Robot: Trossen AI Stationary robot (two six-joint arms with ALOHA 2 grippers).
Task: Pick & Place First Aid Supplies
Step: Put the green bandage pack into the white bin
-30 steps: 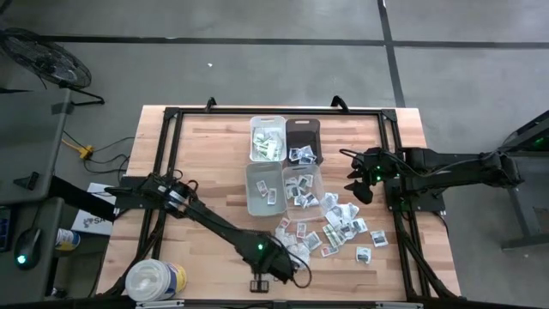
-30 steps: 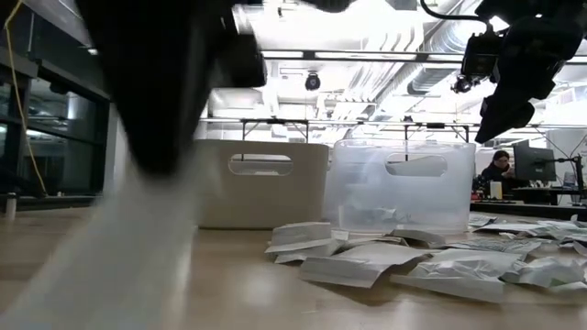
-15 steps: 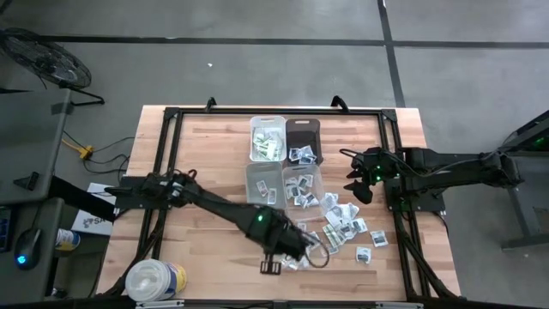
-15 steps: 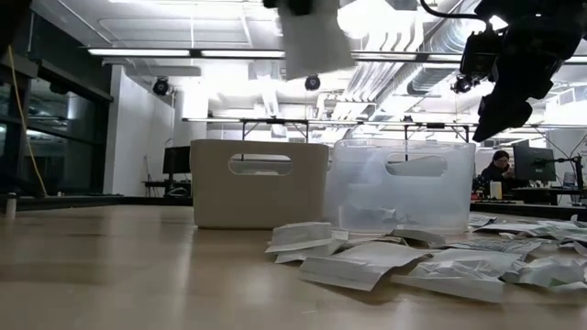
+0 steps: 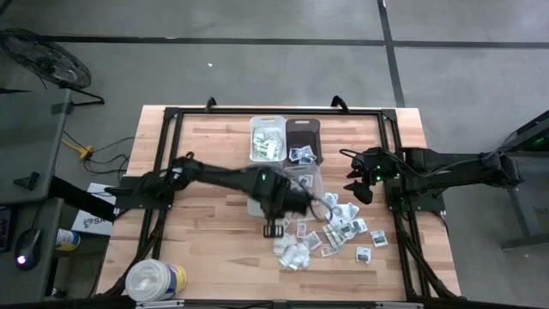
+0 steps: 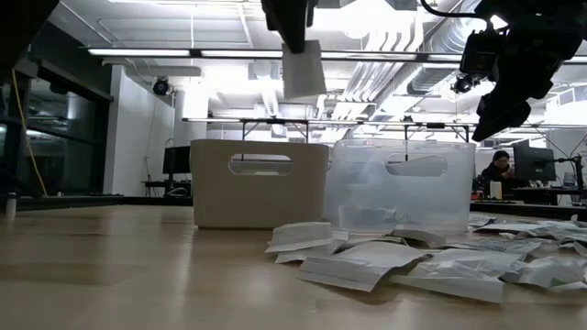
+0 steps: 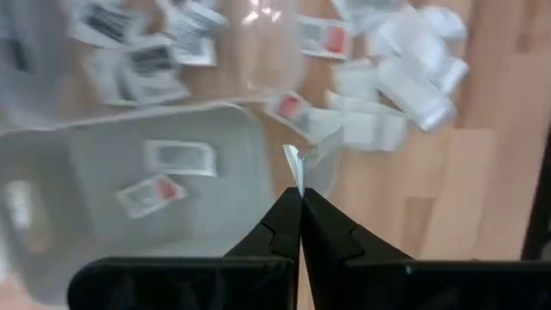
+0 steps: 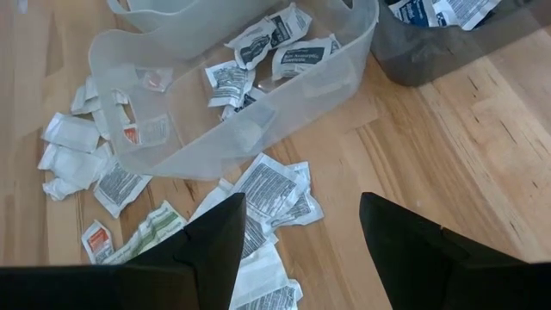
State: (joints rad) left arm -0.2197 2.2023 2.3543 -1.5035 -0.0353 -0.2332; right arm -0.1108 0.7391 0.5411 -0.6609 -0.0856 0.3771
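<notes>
My left gripper (image 6: 292, 37) is shut on one small white packet (image 6: 303, 70) of the first aid supplies, held high above the table. In the high view it (image 5: 281, 215) hovers by the near corner of the near left clear bin (image 5: 262, 190), which has a few packets inside. A pile of loose packets (image 5: 336, 227) lies flat on the wood to the right of it. My right gripper (image 5: 360, 184) waits open over the table's right side, with nothing between its fingers (image 8: 198, 250). My left gripper pinches the packet's top edge (image 7: 295, 172) between its two shut fingers, which point down from above. In the left wrist view the packet shows edge-on. It hangs flat below the fingertips (image 6: 295, 46), clear of the table and bins.
Four small bins stand in a block at mid-table: a clear one with greenish packets (image 5: 267, 137), a dark one (image 5: 303, 136), and two clear ones nearer (image 5: 302, 184). A big white round tub (image 5: 154, 279) stands at the near left corner. Black frame rails (image 5: 171, 116) border the table.
My left gripper has risen from just above the table near its front edge and swung toward the far side, to the bins. It stays shut, and the white packet has come up with it, hanging clear.
</notes>
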